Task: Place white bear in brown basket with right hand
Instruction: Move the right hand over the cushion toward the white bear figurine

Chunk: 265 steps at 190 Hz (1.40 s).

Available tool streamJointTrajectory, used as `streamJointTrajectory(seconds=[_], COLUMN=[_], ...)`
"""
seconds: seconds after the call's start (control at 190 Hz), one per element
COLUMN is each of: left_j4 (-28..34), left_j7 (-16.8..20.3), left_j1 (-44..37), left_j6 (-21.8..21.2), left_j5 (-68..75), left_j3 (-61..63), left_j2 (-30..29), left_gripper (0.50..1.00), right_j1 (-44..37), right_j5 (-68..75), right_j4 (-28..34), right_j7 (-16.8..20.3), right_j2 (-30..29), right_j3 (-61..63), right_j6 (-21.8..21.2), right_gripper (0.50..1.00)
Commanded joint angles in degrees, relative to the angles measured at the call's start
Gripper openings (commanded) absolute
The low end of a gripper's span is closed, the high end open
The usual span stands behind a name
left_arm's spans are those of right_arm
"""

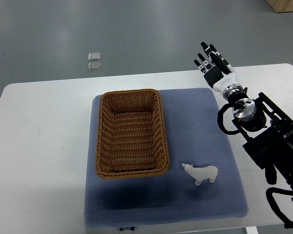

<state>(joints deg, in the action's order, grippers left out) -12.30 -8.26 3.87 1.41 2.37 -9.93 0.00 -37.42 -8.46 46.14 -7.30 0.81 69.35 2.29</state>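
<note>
We see the white bear standing on the blue mat, just off the near right corner of the brown basket and apart from it, its head toward the basket. The wicker basket sits on the mat's left half, with nothing inside. Our right hand hovers over the far right corner of the white worktop, well away from the bear, fingers straight, slightly spread, holding nothing.

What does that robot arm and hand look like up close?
The right hand has slim black jointed fingers on a white palm and wrist cuff. Behind it sit round silver metal joints, then a boxy black arm with looping black cables. No left arm shows.
</note>
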Motion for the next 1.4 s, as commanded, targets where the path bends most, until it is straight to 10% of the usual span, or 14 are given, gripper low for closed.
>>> streamJointTrajectory(seconds=[0.0, 0.459, 0.623, 1.045, 1.393], left_j4=[0.0, 0.0, 0.0, -0.18, 0.17], left_j7=[0.0, 0.0, 0.0, 0.0, 0.0], left_j1=[0.0, 0.0, 0.08, 0.44, 0.44], left_j6=[0.0, 0.0, 0.0, 0.09, 0.09], left_j5=[0.0, 0.0, 0.09, 0.26, 0.09], left_j3=[0.0, 0.09, 0.09, 0.0, -0.09], left_j2=[0.0, 0.0, 0.0, 0.0, 0.0], left_gripper=[1.0, 1.0, 1.0, 1.0, 1.0], right_j1=[-0.02, -3.71, -11.01, -43.35, -46.96], right_j5=[-0.07, -10.53, -20.63, -25.82, -20.9], right_j4=[0.0, 0.8, 2.82, 18.02, 31.47], right_j7=[0.0, 1.06, 7.03, 25.75, 28.39], right_j2=[0.07, 6.13, 15.1, 33.99, 38.57], right_j3=[0.0, -8.7, -24.43, -69.96, -76.11], right_j6=[0.09, -0.79, -3.43, -33.57, -37.29], right_gripper=[0.928, 0.928, 0.928, 0.928, 0.928])
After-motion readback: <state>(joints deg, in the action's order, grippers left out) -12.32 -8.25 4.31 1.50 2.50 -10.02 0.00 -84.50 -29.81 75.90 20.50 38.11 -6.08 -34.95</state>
